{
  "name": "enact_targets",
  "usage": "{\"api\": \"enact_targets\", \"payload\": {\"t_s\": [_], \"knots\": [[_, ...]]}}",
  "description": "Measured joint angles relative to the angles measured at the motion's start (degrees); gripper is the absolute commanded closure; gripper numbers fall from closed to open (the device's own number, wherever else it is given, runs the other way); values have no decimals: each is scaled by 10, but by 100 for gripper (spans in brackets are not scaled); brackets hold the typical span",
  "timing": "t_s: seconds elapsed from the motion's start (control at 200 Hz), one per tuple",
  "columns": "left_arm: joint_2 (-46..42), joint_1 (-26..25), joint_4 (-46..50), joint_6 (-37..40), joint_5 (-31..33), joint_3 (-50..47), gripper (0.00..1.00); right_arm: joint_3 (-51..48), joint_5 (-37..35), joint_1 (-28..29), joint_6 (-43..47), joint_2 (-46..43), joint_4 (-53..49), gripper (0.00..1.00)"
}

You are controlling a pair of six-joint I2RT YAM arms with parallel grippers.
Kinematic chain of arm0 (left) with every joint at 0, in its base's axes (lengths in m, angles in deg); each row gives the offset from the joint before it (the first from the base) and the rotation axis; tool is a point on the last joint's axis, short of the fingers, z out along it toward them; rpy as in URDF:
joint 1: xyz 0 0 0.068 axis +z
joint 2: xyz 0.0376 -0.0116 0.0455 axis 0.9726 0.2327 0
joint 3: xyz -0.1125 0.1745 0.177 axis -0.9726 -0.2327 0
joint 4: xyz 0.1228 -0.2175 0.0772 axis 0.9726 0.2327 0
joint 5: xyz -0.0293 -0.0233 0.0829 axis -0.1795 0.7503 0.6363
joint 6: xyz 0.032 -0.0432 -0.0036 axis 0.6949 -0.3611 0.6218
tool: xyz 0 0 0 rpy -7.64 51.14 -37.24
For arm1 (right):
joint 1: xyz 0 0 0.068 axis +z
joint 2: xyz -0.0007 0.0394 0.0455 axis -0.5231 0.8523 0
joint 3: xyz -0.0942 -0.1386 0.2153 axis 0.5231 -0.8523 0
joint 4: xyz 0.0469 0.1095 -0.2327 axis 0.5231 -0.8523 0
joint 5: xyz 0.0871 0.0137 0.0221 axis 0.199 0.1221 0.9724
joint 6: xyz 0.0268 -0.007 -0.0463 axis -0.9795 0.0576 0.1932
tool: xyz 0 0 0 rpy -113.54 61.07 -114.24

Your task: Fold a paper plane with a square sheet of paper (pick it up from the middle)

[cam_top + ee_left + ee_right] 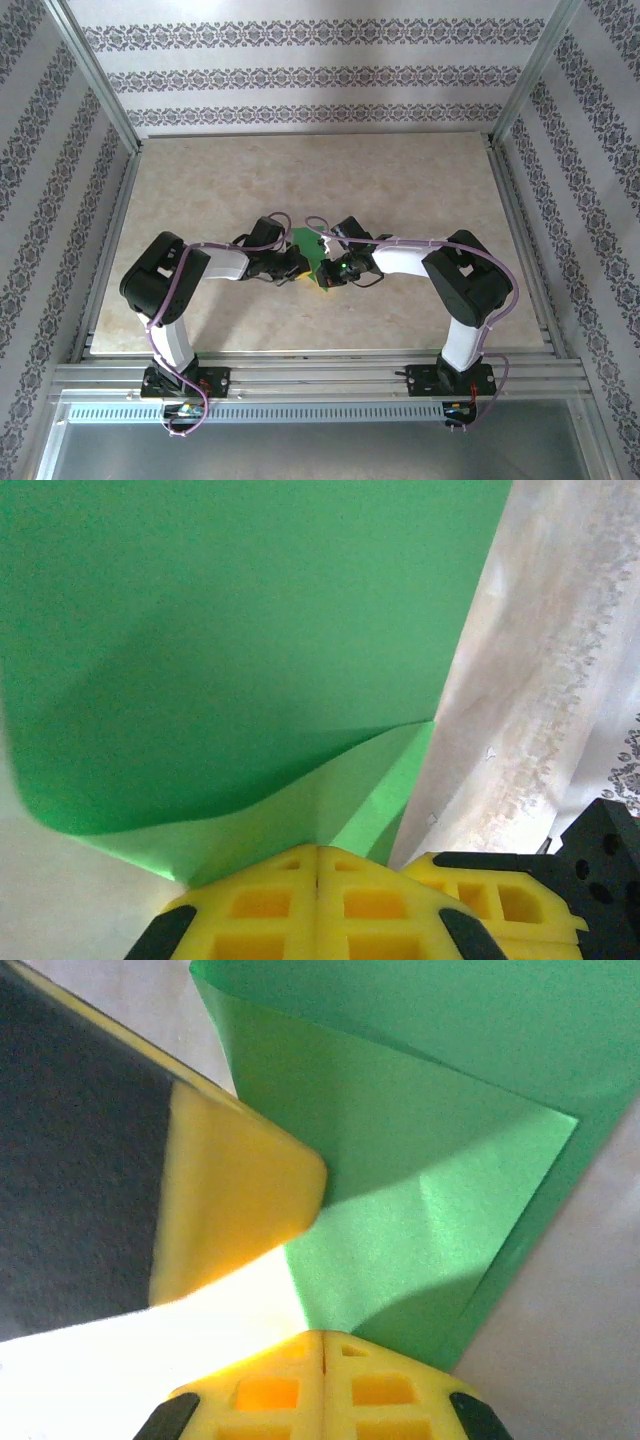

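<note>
Fingers [262,905] of the left gripper [317,862] and right gripper [323,1342] press together, pinching the creased square sheet of paper [306,242] from nine and three o'clock.

The left end effector [317,858] has its yellow fingers [260,905] pressed together, pinching the near edge of the square sheet of paper [230,650]. The sheet rises up and away to the left, one flap folded over. To the right lies pale table [530,710]. Just beside the fingers sits the right end effector [490,895], yellow and black.
</note>
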Motion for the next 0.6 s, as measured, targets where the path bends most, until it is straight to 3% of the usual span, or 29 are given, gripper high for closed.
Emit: {"api": "enact_targets", "payload": {"t_s": [0.6], "knots": [[9, 64, 146, 113, 30, 78, 96, 0, 0, 0, 0, 1, 3, 94]]}}
